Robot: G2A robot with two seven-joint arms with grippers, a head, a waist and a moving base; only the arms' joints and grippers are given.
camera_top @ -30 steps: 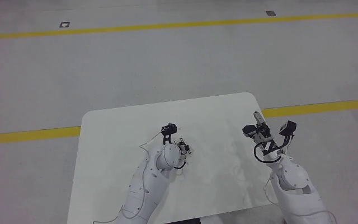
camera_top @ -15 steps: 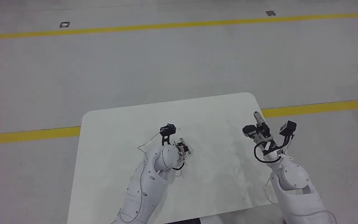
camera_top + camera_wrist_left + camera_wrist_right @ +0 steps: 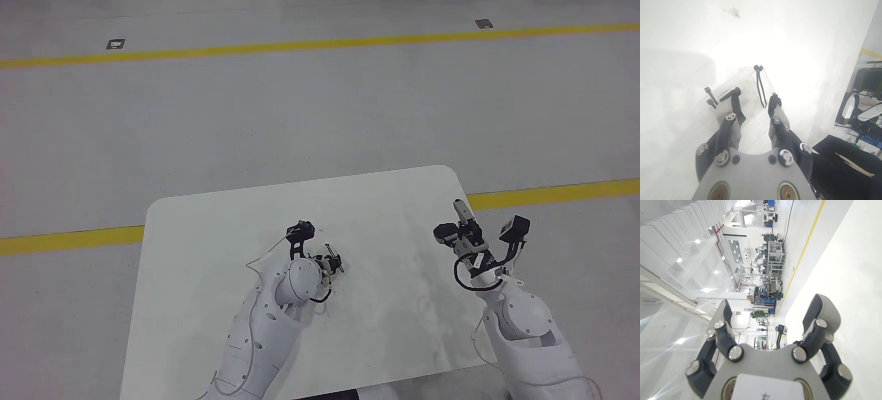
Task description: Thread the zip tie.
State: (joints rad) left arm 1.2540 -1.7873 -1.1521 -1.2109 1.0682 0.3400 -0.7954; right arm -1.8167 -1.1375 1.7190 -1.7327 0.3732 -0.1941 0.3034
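On the white table — zip tie lies between the left gripper's spread-open fingers.

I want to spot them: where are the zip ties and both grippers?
zip ties [image 3: 759, 85]: left wrist view, mid-strap.
left gripper [image 3: 756, 95]: left wrist view, between its fingertips.
right gripper [image 3: 770, 305]: right wrist view, between its fingertips.

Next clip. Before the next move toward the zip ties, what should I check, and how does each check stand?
1. The left pincer is open: ok.
2. The left pincer is over the black plastic zip ties in the clear plastic box: ok.
3. A zip tie is held: not ok, both pincers are empty.
4. The right pincer is open, at the right edge of the white table: ok.
5. Any tie is already threaded: cannot tell.
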